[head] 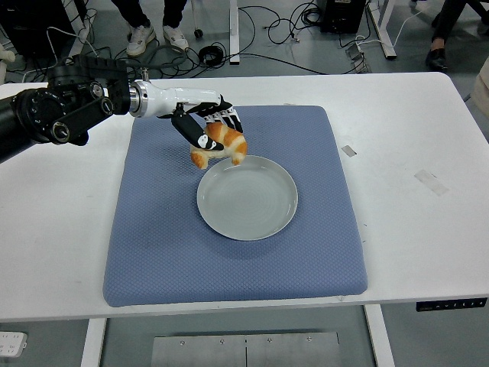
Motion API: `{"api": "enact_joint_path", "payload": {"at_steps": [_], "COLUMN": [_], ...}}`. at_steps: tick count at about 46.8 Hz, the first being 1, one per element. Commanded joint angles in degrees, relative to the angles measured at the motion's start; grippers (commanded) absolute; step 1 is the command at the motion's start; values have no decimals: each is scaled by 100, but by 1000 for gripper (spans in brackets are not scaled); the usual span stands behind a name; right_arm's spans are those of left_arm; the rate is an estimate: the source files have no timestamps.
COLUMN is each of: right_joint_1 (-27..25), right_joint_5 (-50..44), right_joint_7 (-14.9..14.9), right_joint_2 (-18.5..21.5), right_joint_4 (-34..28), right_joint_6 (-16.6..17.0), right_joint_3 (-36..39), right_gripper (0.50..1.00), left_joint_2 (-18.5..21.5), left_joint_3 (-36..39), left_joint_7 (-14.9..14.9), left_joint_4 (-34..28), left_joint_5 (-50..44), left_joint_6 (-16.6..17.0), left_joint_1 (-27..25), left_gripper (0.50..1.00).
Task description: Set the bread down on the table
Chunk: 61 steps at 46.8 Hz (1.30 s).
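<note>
One arm in view, left, entering from left edge. Left hand (205, 126) curled around bread (220, 143), thumb and fingers pinching it. Bread off plate (247, 197), over blue mat (229, 252) just beside plate's far-left rim. Plate sits mid-mat on white table (412, 176). Cables (267, 30) and shoes on floor beyond table.
</note>
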Motion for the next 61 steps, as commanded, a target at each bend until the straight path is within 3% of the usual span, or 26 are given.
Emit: {"api": "enact_joint_path", "payload": {"at_steps": [1,20,61], "right_joint_1": [0,0,0], "right_joint_5": [3,3,3], "right_joint_7": [1,1,1], "right_joint_2": [0,0,0], "right_joint_4": [0,8,8], "right_joint_6": [0,0,0], "right_joint_3": [0,0,0], "right_gripper": [1000,1000,1000], "left_joint_2": [150,625,599], "left_joint_3": [-26,-105,-97], "left_joint_7": [1,-8,1], "left_joint_4": [18,45,308], "left_joint_5": [-1,-1,8], "left_joint_6": [-1,60,210], "left_joint_1": [32,331,885], "left_gripper": [602,621,669]}}
